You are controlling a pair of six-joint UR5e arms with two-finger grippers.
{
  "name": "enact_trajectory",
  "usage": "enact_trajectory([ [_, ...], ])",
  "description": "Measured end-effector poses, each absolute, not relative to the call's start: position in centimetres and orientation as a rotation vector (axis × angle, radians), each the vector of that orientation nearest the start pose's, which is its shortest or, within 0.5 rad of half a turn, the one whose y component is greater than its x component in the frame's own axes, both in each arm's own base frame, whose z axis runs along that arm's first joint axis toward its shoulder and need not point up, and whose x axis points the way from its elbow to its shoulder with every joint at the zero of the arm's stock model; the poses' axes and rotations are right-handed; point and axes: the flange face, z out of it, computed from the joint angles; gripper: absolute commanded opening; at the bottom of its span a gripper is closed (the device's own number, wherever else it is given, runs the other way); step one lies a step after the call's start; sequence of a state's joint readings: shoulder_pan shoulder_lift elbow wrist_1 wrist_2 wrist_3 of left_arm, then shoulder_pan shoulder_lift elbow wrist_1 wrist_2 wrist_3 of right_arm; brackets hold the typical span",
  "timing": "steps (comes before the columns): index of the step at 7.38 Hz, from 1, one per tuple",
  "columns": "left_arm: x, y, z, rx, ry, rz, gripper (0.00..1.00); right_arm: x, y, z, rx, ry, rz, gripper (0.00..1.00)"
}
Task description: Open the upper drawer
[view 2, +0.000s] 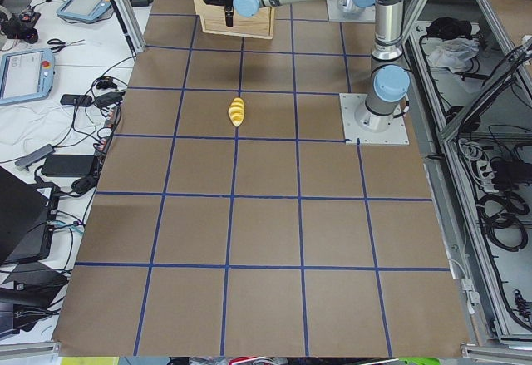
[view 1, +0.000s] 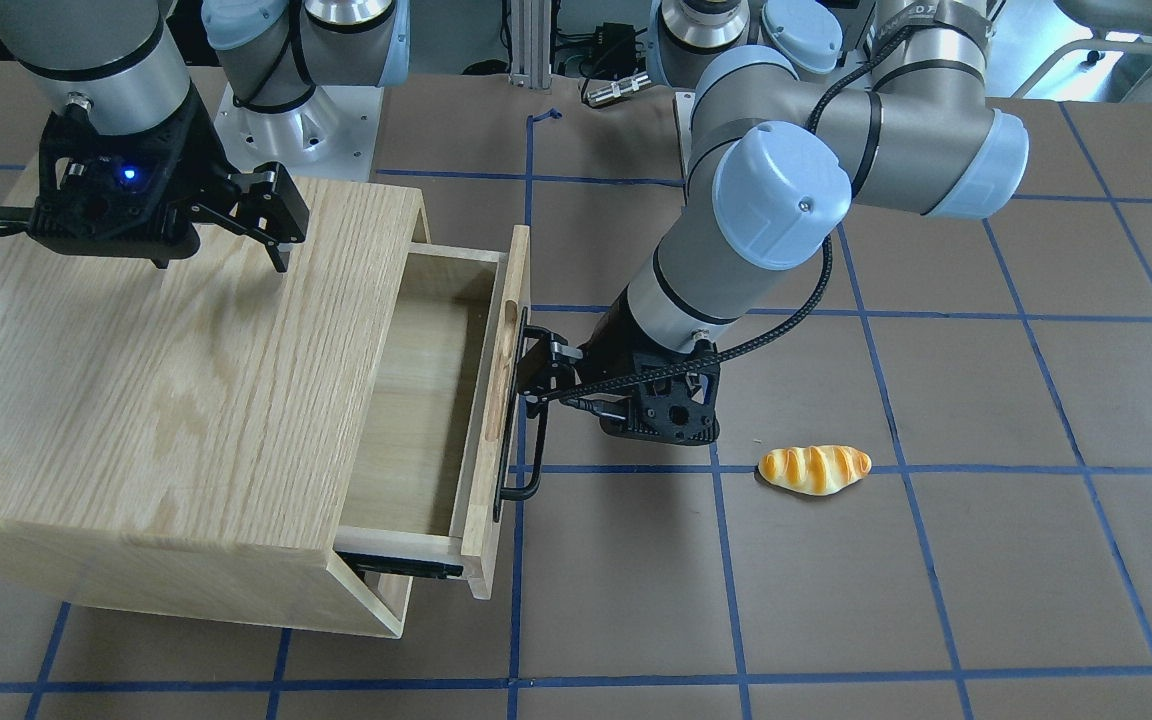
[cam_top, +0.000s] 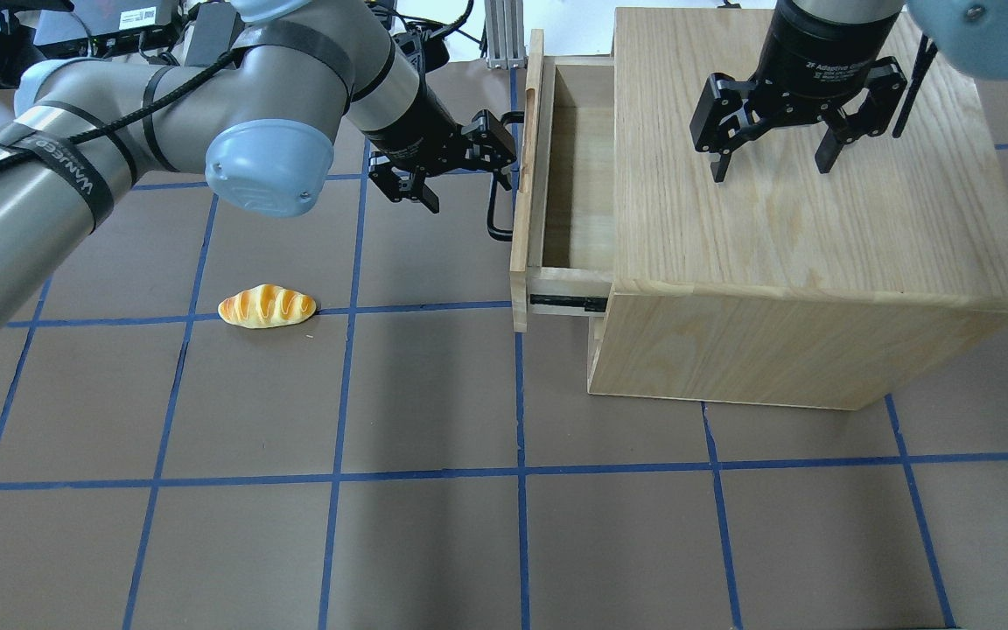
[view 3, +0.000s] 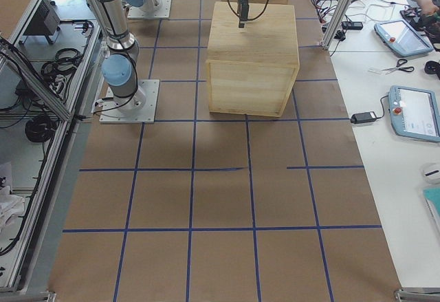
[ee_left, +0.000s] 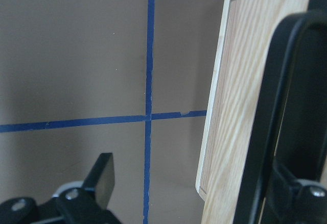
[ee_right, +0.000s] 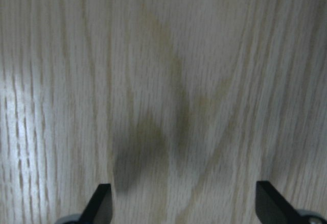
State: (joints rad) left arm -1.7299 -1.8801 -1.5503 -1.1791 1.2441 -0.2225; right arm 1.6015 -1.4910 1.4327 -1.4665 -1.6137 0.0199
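Note:
The upper drawer (view 1: 416,400) of the wooden cabinet (view 1: 166,380) stands pulled partly out, its inside empty; it also shows in the overhead view (cam_top: 523,219). Its front panel carries a black bar handle (view 1: 536,450) (cam_top: 495,219) and an oval slot (view 1: 498,370). My left gripper (cam_top: 460,166) (view 1: 576,385) is open, with one finger hooked behind the handle and the other out over the table. In the left wrist view the handle (ee_left: 271,112) runs close past one finger (ee_left: 296,193). My right gripper (cam_top: 771,171) (view 1: 221,262) is open and empty, just above the cabinet top (ee_right: 168,81).
A toy bread roll (view 1: 814,468) (cam_top: 266,306) lies on the brown table left of the drawer in the overhead view. Below the upper drawer a second drawer front (cam_top: 596,350) is shut. Blue tape lines (cam_top: 517,472) grid the table.

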Motion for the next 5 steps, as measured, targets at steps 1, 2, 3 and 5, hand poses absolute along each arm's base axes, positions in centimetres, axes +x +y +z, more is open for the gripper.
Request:
enact_trajectory([
  [1,-24.9,-58.3,37.2,-0.070,3.458,-0.067,1.00,14.5,-51.6,50.5,-0.019,3.185,0.071,1.00],
  [2,-23.8,-58.4,37.2,-0.072,3.445,-0.059,1.00,14.5,-51.6,50.5,-0.019,3.185,0.072,1.00],
  [3,-22.8,-58.6,37.3,-0.089,3.439,-0.051,1.00,14.5,-51.6,50.5,-0.020,3.185,0.072,1.00],
  [5,-21.2,-58.8,37.6,-0.125,3.435,-0.030,1.00,14.5,-51.6,50.5,-0.019,3.185,0.072,1.00],
])
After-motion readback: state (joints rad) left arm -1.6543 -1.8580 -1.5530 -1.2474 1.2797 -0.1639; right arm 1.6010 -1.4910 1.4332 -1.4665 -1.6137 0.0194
